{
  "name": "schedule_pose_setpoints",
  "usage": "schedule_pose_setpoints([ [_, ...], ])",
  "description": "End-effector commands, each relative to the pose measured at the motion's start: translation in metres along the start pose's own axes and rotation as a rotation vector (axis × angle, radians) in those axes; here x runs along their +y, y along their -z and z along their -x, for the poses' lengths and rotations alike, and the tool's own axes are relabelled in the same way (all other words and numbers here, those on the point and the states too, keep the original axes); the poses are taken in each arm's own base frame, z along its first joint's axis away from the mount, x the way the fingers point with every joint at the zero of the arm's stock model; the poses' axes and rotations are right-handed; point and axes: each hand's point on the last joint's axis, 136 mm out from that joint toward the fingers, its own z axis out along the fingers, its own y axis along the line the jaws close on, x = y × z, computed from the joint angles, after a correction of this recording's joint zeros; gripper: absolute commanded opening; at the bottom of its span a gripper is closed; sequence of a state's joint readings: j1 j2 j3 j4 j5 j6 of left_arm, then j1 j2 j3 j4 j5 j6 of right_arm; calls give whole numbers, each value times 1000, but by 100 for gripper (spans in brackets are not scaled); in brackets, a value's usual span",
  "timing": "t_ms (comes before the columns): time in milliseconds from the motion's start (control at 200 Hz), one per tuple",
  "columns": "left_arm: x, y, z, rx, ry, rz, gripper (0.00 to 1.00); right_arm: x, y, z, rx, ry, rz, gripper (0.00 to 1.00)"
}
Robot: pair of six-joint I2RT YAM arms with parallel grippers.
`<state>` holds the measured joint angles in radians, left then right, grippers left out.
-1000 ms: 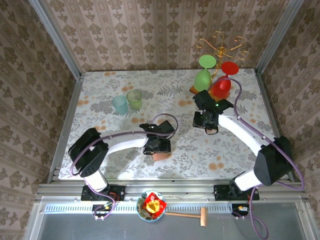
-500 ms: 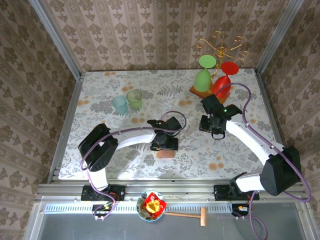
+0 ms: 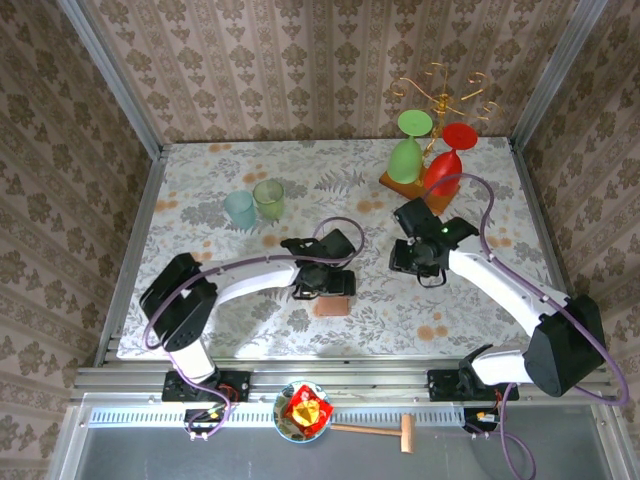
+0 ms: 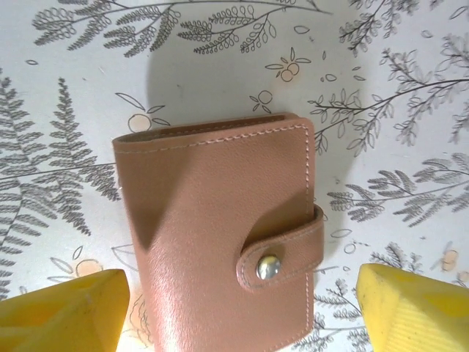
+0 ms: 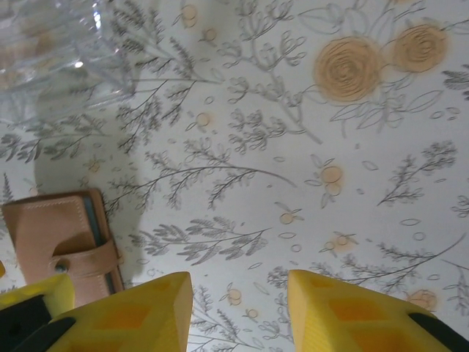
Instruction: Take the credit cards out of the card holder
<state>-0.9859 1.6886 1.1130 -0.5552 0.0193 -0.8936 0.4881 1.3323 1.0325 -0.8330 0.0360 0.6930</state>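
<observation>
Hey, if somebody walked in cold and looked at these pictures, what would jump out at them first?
Probably the salmon-brown card holder, snapped shut on the flowery table near its front middle, with the left arm's yellow jaws standing wide either side of it. Then the bright green glass and red glass by the gold stand at the back right.
</observation>
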Motion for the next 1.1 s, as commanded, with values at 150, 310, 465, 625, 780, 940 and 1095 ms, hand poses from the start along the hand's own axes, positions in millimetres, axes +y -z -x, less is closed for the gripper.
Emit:
schedule_pose_setpoints([
  [150,15,40,24,-194,58,-62,85,24,-8,-26,40,31,49,42],
  [310,38,54,29,-250,127,-103,86,39,-17,-39,66,64,67,42],
  [465,53,56,27,-244,177,-183,86,51,-31,-49,105,70,46,42],
  [625,53,63,24,-286,164,-275,89,70,-42,-58,130,101,33,42],
  [780,68,64,18,-295,204,-282,91,89,-53,-68,166,135,12,41],
  [940,75,67,13,-290,237,-305,90,109,-56,-73,177,169,8,41],
  [1095,71,72,13,-304,260,-418,86,120,-61,-77,183,194,-9,40],
])
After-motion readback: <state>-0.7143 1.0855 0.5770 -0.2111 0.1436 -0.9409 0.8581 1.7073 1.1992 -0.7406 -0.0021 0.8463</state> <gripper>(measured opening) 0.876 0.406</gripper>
